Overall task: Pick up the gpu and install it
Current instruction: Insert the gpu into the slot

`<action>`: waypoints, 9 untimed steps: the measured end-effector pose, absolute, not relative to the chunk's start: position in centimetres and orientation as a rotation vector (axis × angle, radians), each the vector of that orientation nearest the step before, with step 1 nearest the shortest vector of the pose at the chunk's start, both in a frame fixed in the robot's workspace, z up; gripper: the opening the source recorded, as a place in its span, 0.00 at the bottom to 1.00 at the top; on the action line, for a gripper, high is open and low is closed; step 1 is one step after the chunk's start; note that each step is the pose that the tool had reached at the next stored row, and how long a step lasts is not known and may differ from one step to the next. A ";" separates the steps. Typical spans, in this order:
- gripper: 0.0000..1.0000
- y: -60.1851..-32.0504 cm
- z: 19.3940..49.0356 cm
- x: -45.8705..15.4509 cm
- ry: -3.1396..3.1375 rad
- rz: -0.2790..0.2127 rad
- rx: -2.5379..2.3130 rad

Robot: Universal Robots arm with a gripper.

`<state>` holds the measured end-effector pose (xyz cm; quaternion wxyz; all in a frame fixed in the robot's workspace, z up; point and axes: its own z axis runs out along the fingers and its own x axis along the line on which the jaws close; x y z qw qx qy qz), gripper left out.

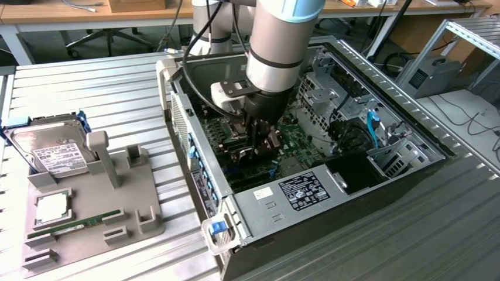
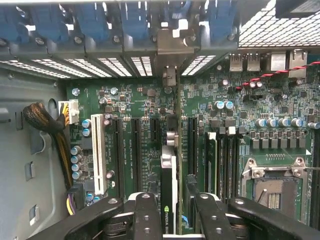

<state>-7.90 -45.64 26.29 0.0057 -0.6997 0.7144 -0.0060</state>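
We see the black two-fingered gripper (image 2: 170, 212) clenched on the thin green gpu card (image 2: 169, 175), edge-on above the green motherboard (image 2: 135, 100); it looks light, stiff, fragile, best pinched by its top edge.

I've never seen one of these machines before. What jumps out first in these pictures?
The big grey robot arm plunging into an open computer case grabs the eye, its tool low over the green motherboard. In the wrist view the tool grips the gpu edge-on, standing among the black slots. At the exterior view's left, a hard drive sits on a grey holder.
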 end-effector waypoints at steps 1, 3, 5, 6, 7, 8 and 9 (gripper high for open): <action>0.34 -45.6 26.3 -7.9 2.237 -0.018 -2.191; 0.34 -45.6 26.3 -7.8 2.244 -0.002 -2.198; 0.34 -45.6 26.3 -7.7 2.257 0.027 -2.211; 0.34 -45.6 26.3 -7.7 2.258 0.028 -2.211; 0.34 -45.6 26.3 -7.7 2.258 0.028 -2.211; 0.34 -45.6 26.3 -7.6 2.258 0.028 -2.211; 0.34 -45.6 26.3 -7.6 2.257 0.029 -2.211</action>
